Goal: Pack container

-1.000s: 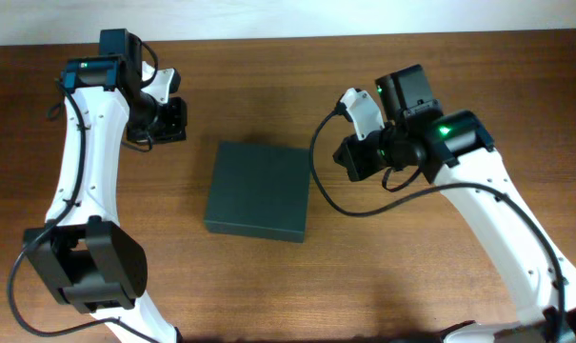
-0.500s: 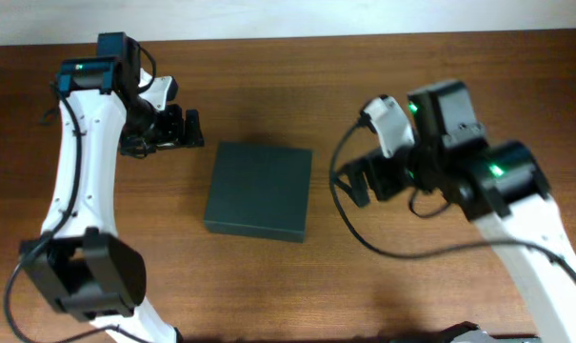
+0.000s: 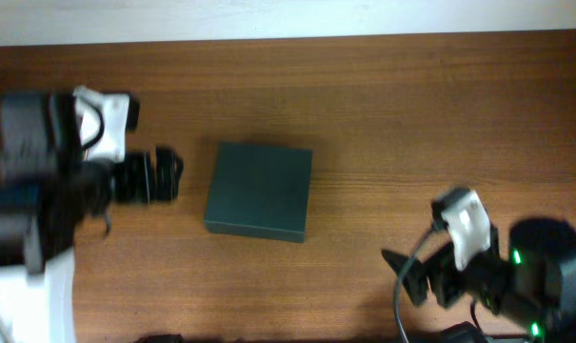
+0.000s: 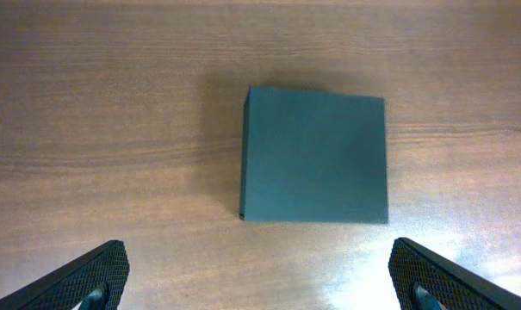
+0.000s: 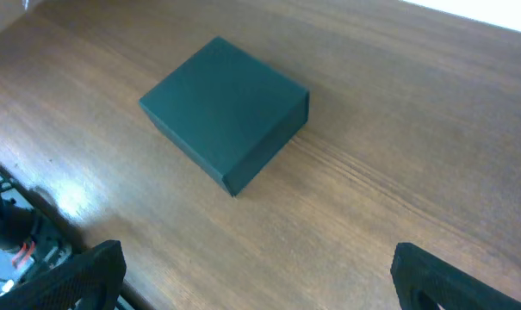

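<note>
The container is a dark green matte box with its lid down, lying flat mid-table. My left gripper hovers to its left, apart from it and pointing toward it. In the left wrist view the container lies ahead of the left gripper, whose fingers stand wide apart with only bare wood between them. My right gripper is off to the front right of the box, well apart from it. In the right wrist view the container sits far ahead of the open, empty right gripper.
The brown wooden table carries only the box. A pale wall strip runs along the far edge. Cables and part of a robot base show at the lower left of the right wrist view.
Both grippers went from shut to wide open. The left arm drew back to the left and rose. The right arm swung away from the box toward the front right.
</note>
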Motion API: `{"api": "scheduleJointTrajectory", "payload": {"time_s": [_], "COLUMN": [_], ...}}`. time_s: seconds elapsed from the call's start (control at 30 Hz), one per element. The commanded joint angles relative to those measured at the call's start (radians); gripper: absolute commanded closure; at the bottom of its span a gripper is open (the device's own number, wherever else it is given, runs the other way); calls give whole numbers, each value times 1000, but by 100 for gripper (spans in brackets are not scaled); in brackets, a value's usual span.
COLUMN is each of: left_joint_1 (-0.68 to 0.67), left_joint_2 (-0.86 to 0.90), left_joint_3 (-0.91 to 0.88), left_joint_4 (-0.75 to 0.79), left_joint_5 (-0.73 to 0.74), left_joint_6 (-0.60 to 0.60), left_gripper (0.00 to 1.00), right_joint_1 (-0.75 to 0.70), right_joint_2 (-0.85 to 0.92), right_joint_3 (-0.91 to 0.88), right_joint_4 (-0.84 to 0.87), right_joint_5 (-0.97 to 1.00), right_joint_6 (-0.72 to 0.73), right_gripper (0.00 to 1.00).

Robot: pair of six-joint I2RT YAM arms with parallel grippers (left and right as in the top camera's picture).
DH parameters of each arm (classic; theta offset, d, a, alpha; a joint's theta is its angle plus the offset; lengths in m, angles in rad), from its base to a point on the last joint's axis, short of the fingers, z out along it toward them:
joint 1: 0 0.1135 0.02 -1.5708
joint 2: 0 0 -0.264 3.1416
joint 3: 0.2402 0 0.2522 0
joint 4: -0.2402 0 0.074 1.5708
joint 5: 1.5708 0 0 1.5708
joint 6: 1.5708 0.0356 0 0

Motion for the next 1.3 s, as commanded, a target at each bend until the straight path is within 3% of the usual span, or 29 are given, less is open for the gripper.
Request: {"api": "scheduleJointTrajectory", "payload": {"time_s": [0.0,0.23,0.4,0.87,0.97,1.27], "left_joint_1": [0,0,-1,0,0,0], "left_joint_2": [-130,-475,-612,-640,-640,-661], "left_joint_3": [-129,-422,-489,-489,-490,-686], "left_joint_4": [8,72,84,69,71,409], "left_joint_5": [0,0,0,-3,-87,-191], "left_joint_6": [-2,-68,-68,-66,-60,-14], "left_gripper": [1,1,1,1,1,1], "right_joint_1": [4,4,4,4,4,4], "right_joint_2": [-98,-175,-173,-173,-173,-173], "right_joint_3": [-93,-126,-126,-126,-126,-126], "right_joint_4": [24,25,24,23,23,23], "right_joint_5": [16,11,12,12,12,12], "right_joint_6": [26,100,100,100,100,99], "right_gripper": [1,1,1,1,1,1]}}
